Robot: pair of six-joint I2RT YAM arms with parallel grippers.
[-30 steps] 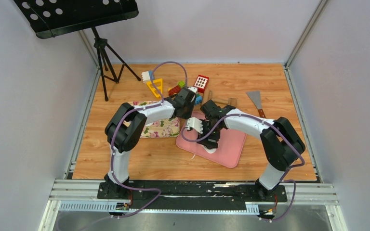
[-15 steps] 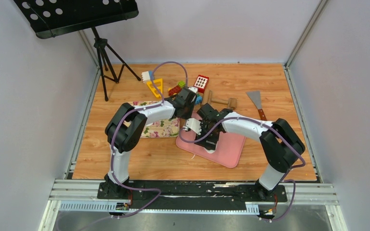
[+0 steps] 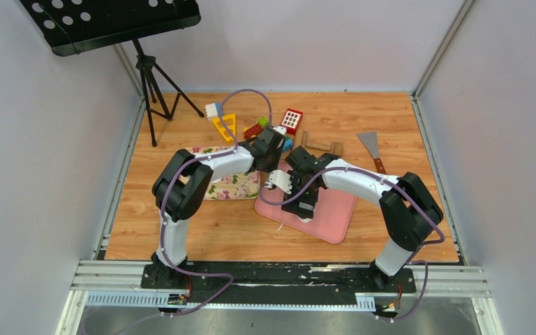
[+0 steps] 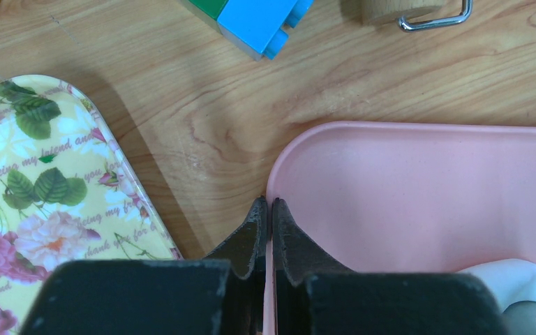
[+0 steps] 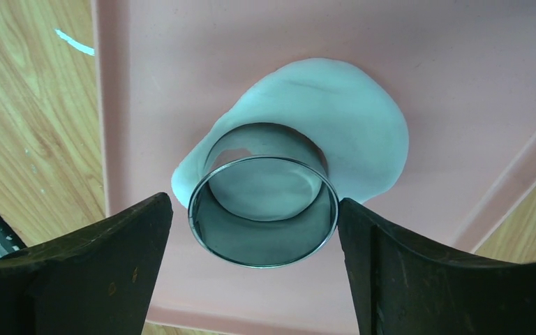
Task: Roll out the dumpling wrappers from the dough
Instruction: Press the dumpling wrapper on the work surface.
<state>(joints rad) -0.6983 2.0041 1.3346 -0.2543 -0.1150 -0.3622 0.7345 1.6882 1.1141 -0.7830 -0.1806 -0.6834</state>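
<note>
My right end effector (image 5: 252,206) is spread, the ring (image 5: 265,246) (seated on the dough (image 5: 363,125)) centred between its fingers (image 5: 98,269); left end effector (image 4: 265,213) pressed together.

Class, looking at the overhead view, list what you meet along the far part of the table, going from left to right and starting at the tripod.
tripod → yellow triangle → red toy block → wooden roller → spatula

left arm (image 3: 220,162): white links, black joints | cable (image 3: 246,90): purple | right claw fingers (image 5: 98,276): black
</note>
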